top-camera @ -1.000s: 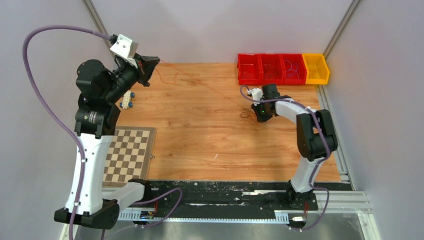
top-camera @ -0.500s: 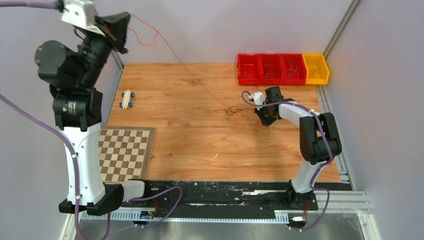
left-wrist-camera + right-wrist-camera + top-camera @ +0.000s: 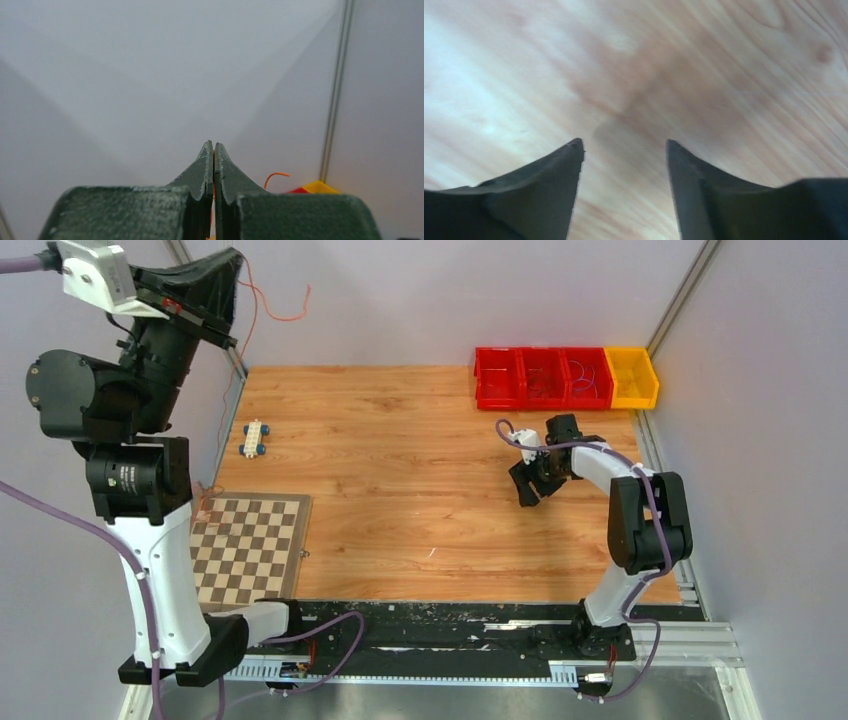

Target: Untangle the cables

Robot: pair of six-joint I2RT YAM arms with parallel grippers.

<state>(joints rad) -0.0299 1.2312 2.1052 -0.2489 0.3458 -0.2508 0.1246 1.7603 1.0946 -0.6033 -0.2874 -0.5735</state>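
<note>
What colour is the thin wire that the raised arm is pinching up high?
The wire is orange-red; the top view shows it best.

Wire: the thin strand you see is orange-red.
Left gripper: dark green fingers, with your orange strand showing between them.
Right gripper: dark grey-green.
Worktop: light brown wood grain.
Bins at the far right corner: you have three red, then one yellow bin.
Board at the near left corner: brown and cream checks.
Toy car: white and blue.
Arms: white links, black joints.
</note>
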